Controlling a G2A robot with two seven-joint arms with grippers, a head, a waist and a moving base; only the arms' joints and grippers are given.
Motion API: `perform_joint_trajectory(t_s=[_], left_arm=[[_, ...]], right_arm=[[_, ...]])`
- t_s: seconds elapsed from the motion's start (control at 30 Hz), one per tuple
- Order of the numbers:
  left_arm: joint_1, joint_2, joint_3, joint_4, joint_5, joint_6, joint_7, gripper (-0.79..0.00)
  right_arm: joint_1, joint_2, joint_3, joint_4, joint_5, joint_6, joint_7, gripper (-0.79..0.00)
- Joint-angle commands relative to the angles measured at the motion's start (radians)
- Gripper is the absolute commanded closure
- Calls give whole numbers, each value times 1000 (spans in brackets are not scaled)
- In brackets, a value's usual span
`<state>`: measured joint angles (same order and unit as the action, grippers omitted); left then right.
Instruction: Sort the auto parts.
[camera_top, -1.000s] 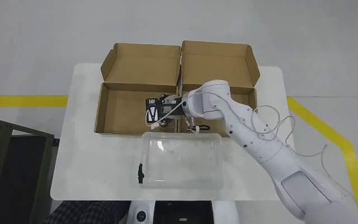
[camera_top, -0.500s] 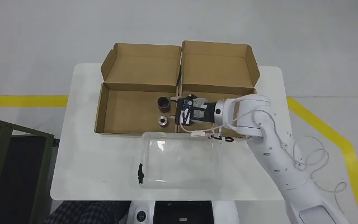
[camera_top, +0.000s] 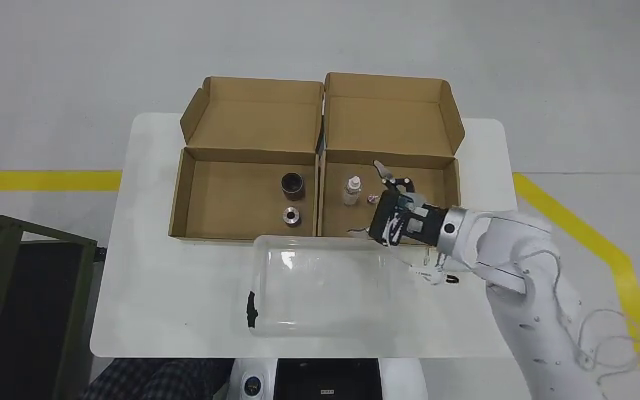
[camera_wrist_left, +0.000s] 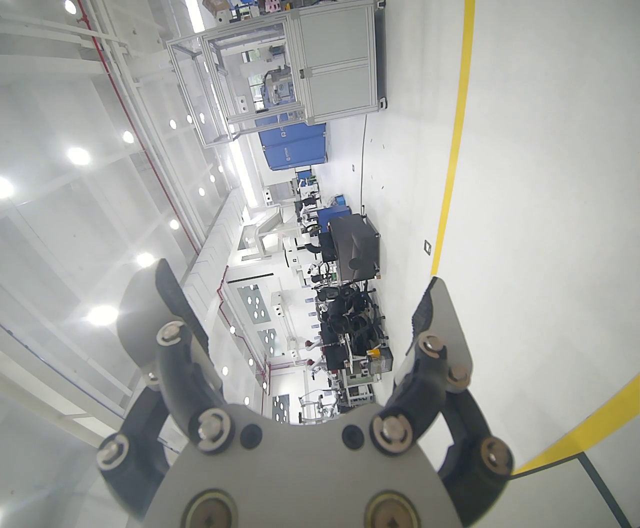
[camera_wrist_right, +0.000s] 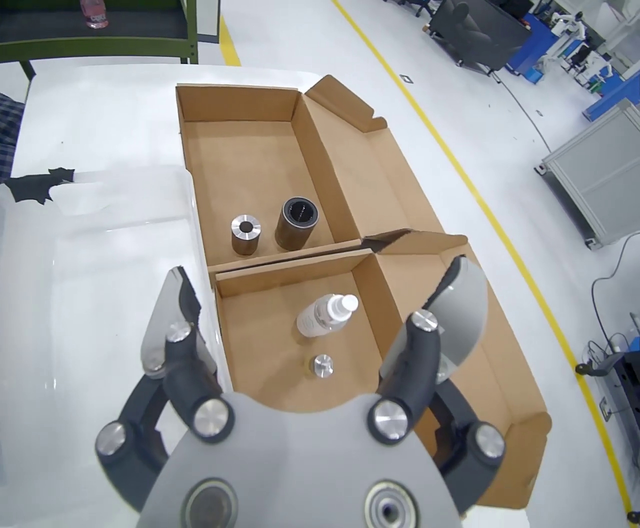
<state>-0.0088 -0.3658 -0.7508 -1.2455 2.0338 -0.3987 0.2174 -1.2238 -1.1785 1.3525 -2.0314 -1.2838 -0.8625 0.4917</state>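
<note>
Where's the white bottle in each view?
Top view: bottle in the right box, close to the wall it shares with the other box.
Right wrist view: bottle in the box nearer the gripper.
Left wrist view: faces the hall, away from the table.
Shared landmark: dark cylinder in the neighbouring box.

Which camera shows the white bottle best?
Right wrist view: the white bottle is close, cap and body distinct. The top view gives a small pale shape. The left wrist view faces the hall.
</note>
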Motion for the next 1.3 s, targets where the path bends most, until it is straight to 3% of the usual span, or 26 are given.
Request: perform_joint_trajectory(t_s=[0.0, 0.3, 0.7, 1.03, 1.27], left_arm=[[0, 0, 0, 0, 0, 0, 0, -785], [0, 0, 0, 0, 0, 0, 0, -785], [0, 0, 0, 0, 0, 0, 0, -785], [0, 0, 0, 0, 0, 0, 0, -785], [0, 0, 0, 0, 0, 0, 0, -785]], right_arm=[[-48, 6, 33, -20, -20, 9, -23, -785], [-283, 27, 195, -98, -101, 64, -195, -785], [-559, 36, 379, -127, -183, 201, -516, -785], [-746, 32, 486, -147, -216, 309, -699, -785], [-806, 28, 520, -135, -202, 345, -763, -785]])
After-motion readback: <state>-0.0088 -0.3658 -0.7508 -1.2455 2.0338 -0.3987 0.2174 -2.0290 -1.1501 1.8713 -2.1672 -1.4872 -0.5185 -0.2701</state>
